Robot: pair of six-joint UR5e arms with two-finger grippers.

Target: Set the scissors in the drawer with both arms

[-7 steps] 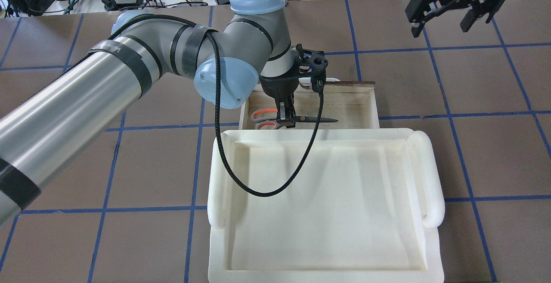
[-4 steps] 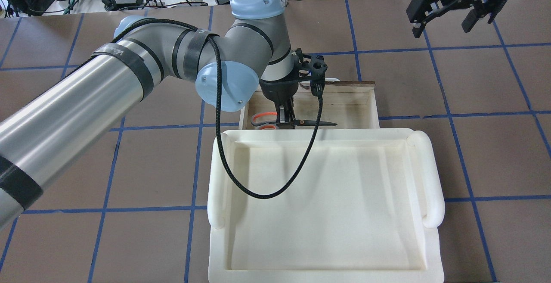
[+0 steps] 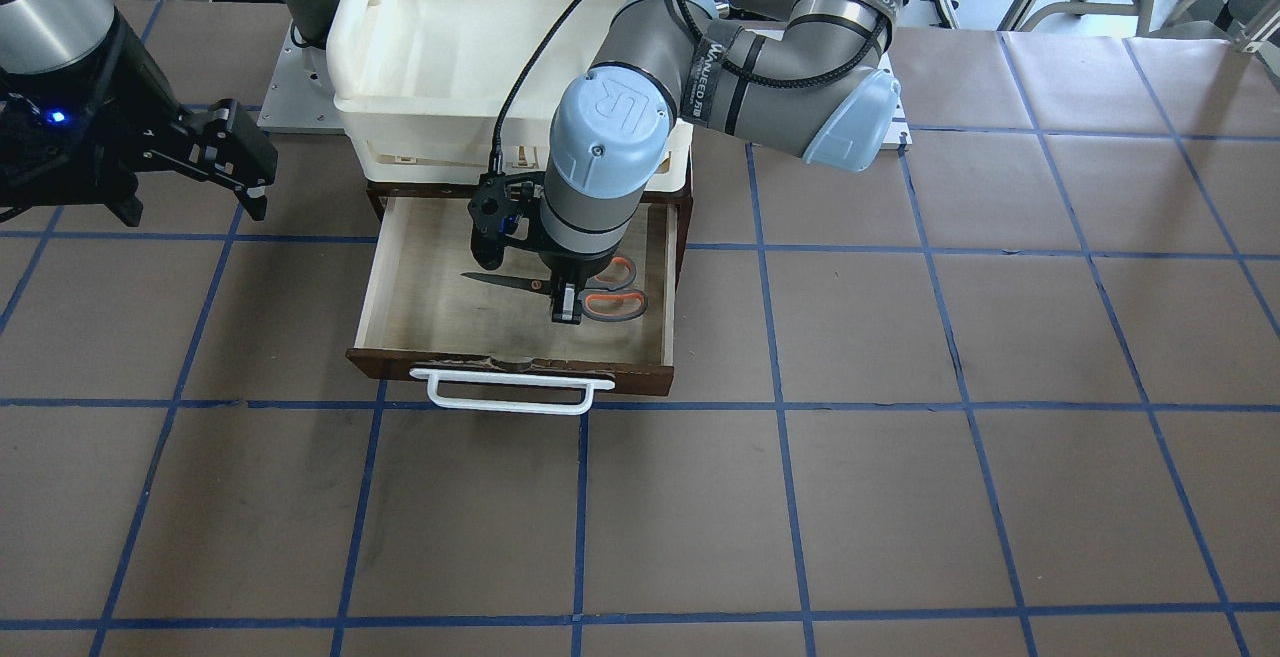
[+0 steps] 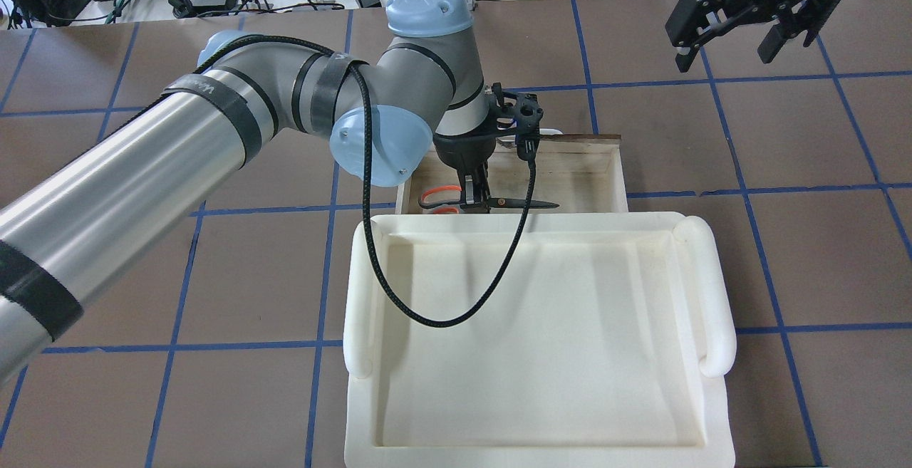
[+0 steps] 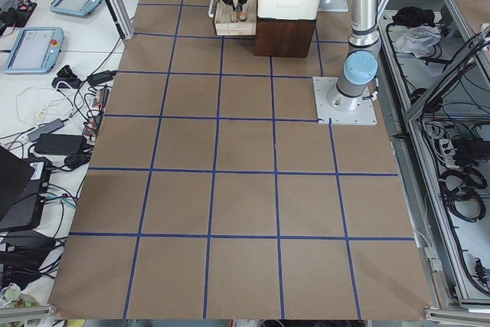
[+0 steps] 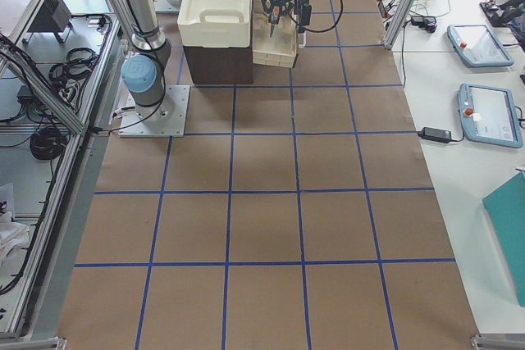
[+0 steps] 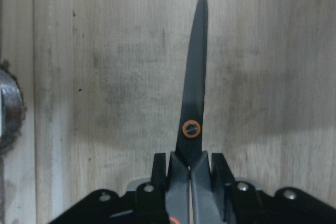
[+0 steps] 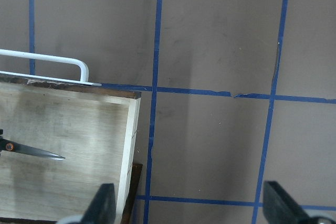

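Observation:
The drawer (image 3: 400, 282) stands pulled open, showing its pale floor and white bar handle (image 3: 505, 393). My left gripper (image 3: 566, 309) reaches down into it and is shut on the scissors (image 3: 603, 303) just behind the pivot. The scissors lie level, blades closed, low over the drawer floor; I cannot tell whether they touch it. In the left wrist view the blade (image 7: 195, 77) points away between the fingers (image 7: 160, 174). In the overhead view the scissors (image 4: 524, 203) sit near the drawer's (image 4: 618, 176) tray-side edge. My right gripper (image 4: 741, 33) is open and empty, hovering beyond the drawer's corner (image 8: 131, 129).
A cream-white plastic tray (image 4: 712, 297) sits on the dark cabinet above the drawer opening. The left arm's black cable (image 4: 456, 320) hangs in a loop over the tray. The brown table has a blue tape grid.
My left gripper has sunk slightly deeper into the drawer with the scissors. The right gripper has barely drifted.

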